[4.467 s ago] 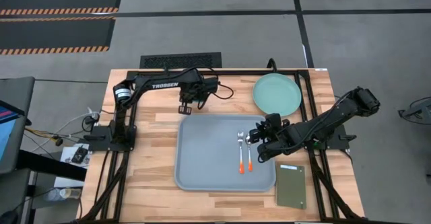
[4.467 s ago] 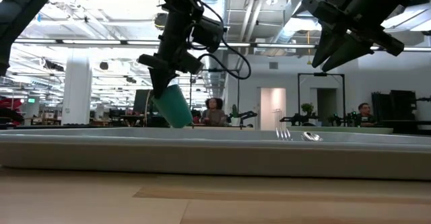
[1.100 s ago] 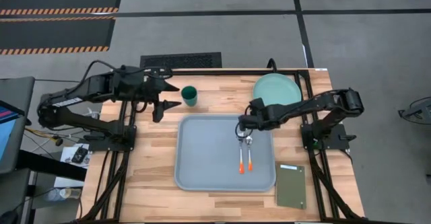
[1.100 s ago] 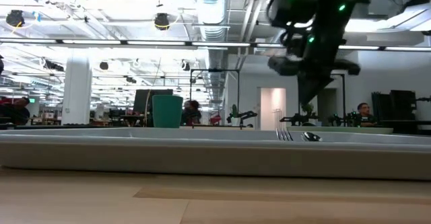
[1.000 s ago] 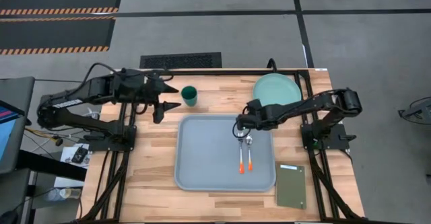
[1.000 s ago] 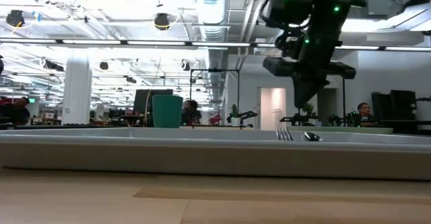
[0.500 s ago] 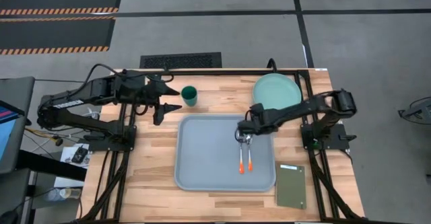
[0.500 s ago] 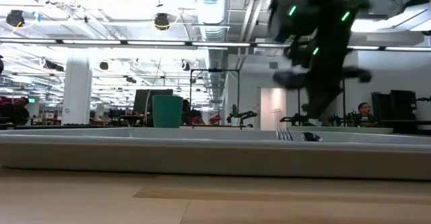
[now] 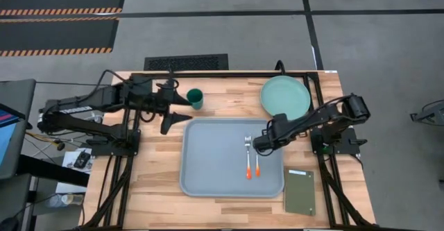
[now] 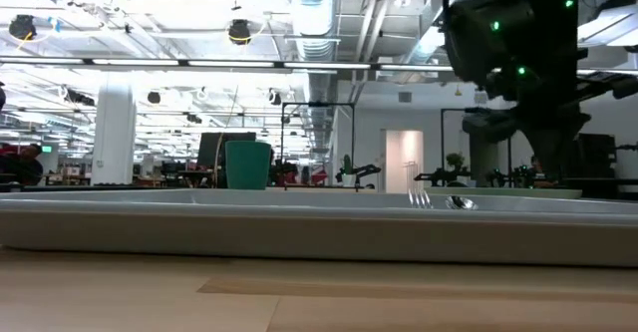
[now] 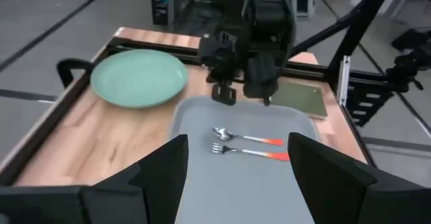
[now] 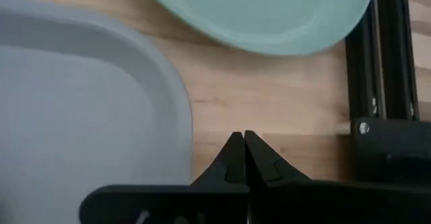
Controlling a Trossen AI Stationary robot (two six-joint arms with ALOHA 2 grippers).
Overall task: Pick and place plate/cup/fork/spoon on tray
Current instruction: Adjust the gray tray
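Tray [image 9: 215,158] is lying flat at the middle of the worktop [image 9: 159,182] and serving as the landmark. Fork [image 9: 247,157] and spoon [image 9: 256,159] are lying side by side on the tray's right half, silver heads pointing to its far edge, orange handles toward its near edge, fork on the inner side. Plate [image 9: 285,97] is sitting on the bare wood just beyond the tray's far right corner, off the tray. Cup [image 9: 195,98] is standing upright on the wood just beyond the tray's far left corner, also off the tray. Right tool [image 9: 261,145] is hovering over the tray's right edge, close beside the spoon's bowl, fingers pressed together and holding nothing; right wrist view is showing the two tips [image 12: 243,150] meeting over the wood at the tray's corner. Left tool [image 9: 182,109] is waiting beside the cup off the tray's far left corner, fingers [image 11: 161,170] spread wide, nothing between them.
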